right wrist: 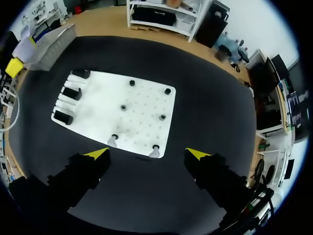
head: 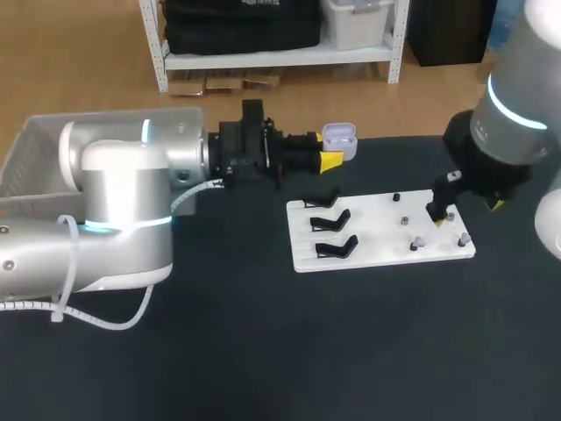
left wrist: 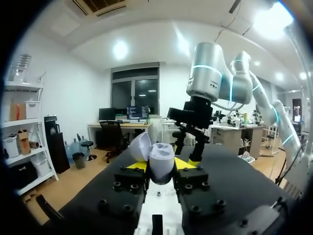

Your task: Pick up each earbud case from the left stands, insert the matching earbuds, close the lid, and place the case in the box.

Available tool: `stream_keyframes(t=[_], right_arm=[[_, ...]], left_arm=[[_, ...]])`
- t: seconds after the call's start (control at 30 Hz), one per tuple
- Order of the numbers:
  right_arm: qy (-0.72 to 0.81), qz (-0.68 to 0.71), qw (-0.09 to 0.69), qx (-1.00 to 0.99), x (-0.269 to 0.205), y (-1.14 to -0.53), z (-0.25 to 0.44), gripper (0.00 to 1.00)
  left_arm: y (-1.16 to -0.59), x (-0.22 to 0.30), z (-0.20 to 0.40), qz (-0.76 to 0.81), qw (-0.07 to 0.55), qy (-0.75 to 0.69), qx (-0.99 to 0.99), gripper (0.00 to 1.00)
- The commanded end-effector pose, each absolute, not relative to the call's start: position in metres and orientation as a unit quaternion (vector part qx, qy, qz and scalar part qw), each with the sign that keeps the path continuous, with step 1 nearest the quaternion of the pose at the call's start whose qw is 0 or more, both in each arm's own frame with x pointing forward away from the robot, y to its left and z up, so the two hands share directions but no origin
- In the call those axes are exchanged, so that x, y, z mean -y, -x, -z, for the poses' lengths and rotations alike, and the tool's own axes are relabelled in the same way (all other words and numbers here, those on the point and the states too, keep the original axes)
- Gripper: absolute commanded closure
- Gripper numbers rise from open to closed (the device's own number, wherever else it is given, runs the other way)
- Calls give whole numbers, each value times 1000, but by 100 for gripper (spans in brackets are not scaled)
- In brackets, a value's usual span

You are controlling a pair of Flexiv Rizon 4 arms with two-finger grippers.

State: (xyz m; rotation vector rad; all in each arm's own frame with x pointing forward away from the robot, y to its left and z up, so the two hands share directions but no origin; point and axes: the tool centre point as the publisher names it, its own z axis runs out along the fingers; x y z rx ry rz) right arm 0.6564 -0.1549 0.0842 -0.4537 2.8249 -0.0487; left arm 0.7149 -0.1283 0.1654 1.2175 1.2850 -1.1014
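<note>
From above, the box (head: 24, 151) sits at the table's ten o'clock. The left arm covers much of it, so what it holds cannot be told. The left gripper (head: 333, 151) points toward three o'clock near the far edge and clasps the earbud case (head: 340, 138), whose lid is up. Whether earbuds lie inside is too small to tell. The white board (head: 368, 250) lies at the table's one o'clock, with black stands (head: 331, 221) on its nine o'clock side. Two pale earbuds (head: 418, 241) are at its four o'clock corner. The right gripper (head: 465, 211) hangs over the three o'clock end, its fingers partly hidden by its own arm. In the left wrist view the case sits pinched between both yellow tips, with the open lid leaning away. The right arm (left wrist: 205, 78) stands to the right at one o'clock. In the right wrist view the right gripper is spread wide and holds nothing. The board lies ahead of it, with the earbuds on the nearest edge and the stands on the far side beside the box.
</note>
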Motion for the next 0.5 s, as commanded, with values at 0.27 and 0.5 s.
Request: stream_keyframes(t=[0.27,0.5], right_arm=[[230,52,139,-962,172,-638,-71,0],[264,56,115,-956,178,-633,-58,0]], left_arm=[[-721,131,-162,460,496,-510,-531,100],[-721,131,-162,460,496,-510,-531,100]])
